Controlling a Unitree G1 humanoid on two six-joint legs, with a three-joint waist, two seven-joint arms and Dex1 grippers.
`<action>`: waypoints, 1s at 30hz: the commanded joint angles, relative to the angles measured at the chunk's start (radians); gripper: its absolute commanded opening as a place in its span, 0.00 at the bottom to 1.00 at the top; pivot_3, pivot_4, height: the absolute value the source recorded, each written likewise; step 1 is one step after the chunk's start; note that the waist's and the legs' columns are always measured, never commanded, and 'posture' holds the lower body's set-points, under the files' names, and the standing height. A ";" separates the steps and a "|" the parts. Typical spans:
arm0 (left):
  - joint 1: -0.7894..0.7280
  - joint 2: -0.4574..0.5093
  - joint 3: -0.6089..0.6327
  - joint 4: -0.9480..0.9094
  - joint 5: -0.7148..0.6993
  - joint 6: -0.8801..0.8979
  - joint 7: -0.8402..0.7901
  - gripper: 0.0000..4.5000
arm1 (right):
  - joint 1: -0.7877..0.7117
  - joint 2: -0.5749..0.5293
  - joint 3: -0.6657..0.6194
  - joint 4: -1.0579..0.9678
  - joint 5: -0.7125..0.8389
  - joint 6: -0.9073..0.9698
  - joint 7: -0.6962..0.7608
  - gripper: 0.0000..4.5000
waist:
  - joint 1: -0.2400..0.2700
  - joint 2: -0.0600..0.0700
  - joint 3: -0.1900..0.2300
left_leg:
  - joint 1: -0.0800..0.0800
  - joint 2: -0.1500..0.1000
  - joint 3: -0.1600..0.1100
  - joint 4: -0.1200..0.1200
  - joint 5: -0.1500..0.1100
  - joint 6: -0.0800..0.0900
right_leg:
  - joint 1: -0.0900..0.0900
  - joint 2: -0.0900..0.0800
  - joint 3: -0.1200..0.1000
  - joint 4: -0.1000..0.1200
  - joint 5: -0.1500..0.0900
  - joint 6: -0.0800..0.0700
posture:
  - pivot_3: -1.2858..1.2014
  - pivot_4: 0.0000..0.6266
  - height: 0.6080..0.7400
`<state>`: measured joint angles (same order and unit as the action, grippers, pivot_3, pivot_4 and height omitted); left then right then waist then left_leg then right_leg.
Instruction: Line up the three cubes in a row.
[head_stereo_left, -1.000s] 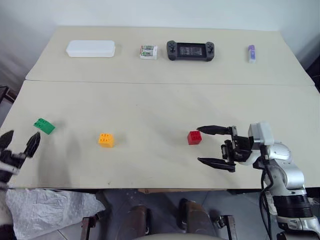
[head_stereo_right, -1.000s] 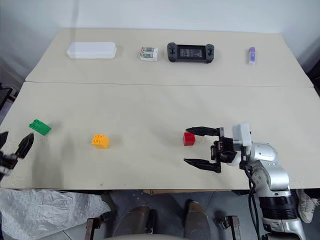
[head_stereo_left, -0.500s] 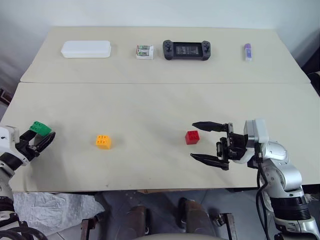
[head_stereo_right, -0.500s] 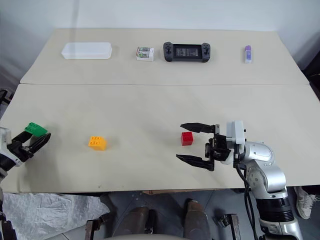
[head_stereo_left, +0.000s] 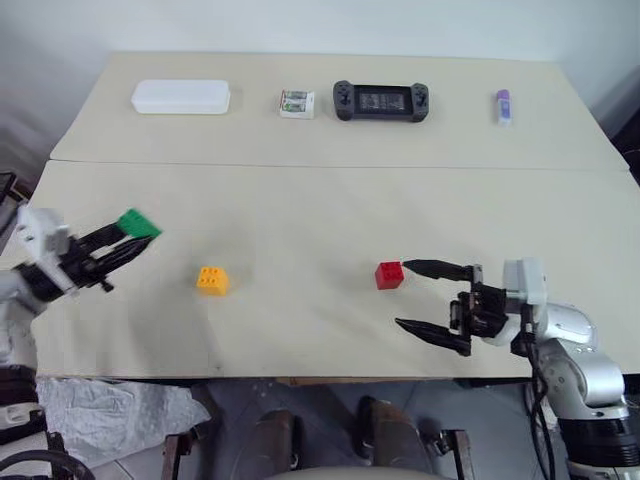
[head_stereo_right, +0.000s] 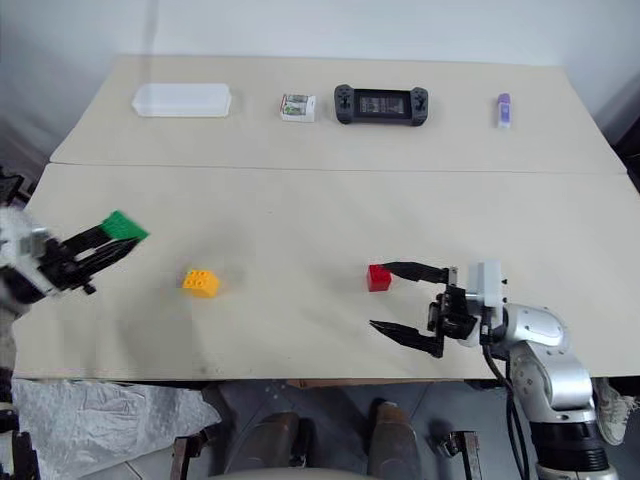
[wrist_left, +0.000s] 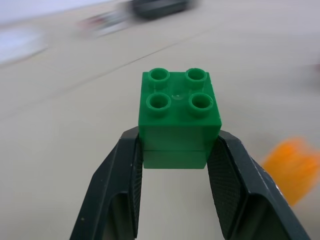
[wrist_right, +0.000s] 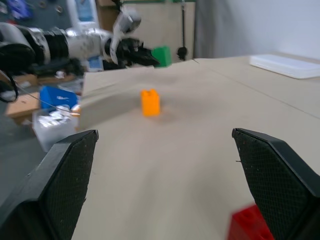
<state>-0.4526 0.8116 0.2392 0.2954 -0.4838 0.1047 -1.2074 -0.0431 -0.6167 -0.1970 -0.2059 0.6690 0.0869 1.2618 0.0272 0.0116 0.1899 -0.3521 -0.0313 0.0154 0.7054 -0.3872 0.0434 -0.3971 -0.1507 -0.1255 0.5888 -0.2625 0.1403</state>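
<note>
Three cubes are not in a row yet. Left hand pinches green cube at left; orange cube and red cube sit on worktop. Right hand gapes beside red.

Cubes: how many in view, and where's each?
3. The green cube is held off the table in the left gripper. The orange cube sits on the table left of centre. The red cube sits by the open right gripper. None looks hidden.
</note>
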 joint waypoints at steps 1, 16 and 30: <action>-0.125 -0.081 -0.163 -0.129 0.039 0.028 -0.032 0.33 | 0.029 -0.055 -0.101 0.019 0.019 -0.018 0.020 1.00 | 0.004 0.001 0.000 | 0.000 -0.001 0.000 0.001 0.000 0.001 | 0.001 -0.001 0.000 0.000 0.000 0.001 | 0.52 0.24 1.00; -0.298 -0.318 -0.484 0.148 0.302 -0.054 -0.018 0.33 | 0.113 -0.036 -0.156 0.054 0.017 -0.058 0.014 1.00 | 0.001 0.001 0.000 | 0.000 0.004 0.007 0.004 0.002 0.001 | 0.000 0.004 0.004 -0.001 0.002 0.004 | 0.52 0.24 1.00; -0.396 -0.394 -0.477 0.357 0.340 -0.171 -0.146 0.62 | 0.116 -0.025 -0.128 0.090 -0.011 -0.076 0.030 1.00 | 0.000 0.001 0.001 | -0.002 0.002 0.007 0.009 0.001 0.004 | 0.001 0.002 0.005 -0.001 0.004 0.006 | 0.52 0.24 1.00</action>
<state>-0.8263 0.4186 -0.2523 0.6718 -0.1323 -0.0541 -1.3366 0.0678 -0.6505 -0.3204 -0.1031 0.6550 0.0251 1.2926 0.0270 0.0122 0.1905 -0.3543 -0.0293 0.0219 0.7149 -0.3866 0.0471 -0.3965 -0.1487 -0.1207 0.5877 -0.2589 0.1465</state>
